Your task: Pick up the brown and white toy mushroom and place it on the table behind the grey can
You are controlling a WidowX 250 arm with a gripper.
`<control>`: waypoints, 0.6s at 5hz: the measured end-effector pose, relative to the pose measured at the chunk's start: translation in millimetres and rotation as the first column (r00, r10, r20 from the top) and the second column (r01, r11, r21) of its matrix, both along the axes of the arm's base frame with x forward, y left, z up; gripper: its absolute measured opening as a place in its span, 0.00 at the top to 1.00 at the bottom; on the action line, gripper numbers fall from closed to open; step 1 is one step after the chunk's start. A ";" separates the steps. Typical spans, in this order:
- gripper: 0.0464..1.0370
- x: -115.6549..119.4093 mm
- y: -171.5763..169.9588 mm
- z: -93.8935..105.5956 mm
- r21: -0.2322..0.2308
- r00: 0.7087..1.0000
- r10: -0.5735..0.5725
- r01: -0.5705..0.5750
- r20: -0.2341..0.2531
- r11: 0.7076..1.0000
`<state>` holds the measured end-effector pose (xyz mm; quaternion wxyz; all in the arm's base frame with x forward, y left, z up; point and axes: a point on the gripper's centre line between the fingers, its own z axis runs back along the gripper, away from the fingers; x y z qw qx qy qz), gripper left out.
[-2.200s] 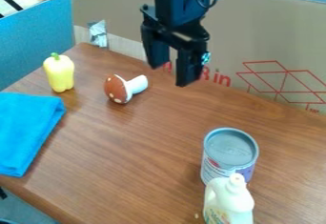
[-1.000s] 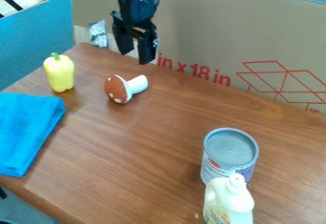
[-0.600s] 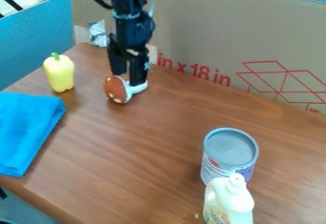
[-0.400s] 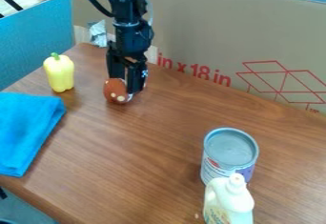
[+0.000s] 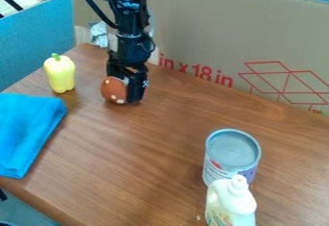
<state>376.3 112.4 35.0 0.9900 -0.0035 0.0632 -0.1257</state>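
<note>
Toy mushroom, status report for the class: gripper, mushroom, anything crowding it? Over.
Gripper low, at the mushroom; grip unconfirmed. Spotted cap showing, stem mostly hidden. Yellow pepper stands nearby, clear of both.

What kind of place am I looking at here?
Probably a robot test bench in a lab or workshop: a black robot arm over a wooden table, a cardboard screen behind it, and a toy-like yellow pepper.

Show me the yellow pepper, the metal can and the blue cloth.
yellow pepper (image 5: pixel 60 75), camera view, middle of its body
metal can (image 5: pixel 231 150), camera view, its lid
blue cloth (image 5: pixel 27 131), camera view, middle
</note>
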 end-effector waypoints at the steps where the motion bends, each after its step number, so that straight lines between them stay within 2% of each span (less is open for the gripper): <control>1: 0.11 1.5 1.7 -0.2 0.007 0.999 0.033 -0.033 0.012 0.999; 2: 0.30 -0.9 -0.8 -1.2 -0.008 0.998 0.052 -0.052 0.040 0.999; 3: 0.42 -7.4 -10.5 14.7 -0.033 0.992 0.093 -0.090 0.086 0.995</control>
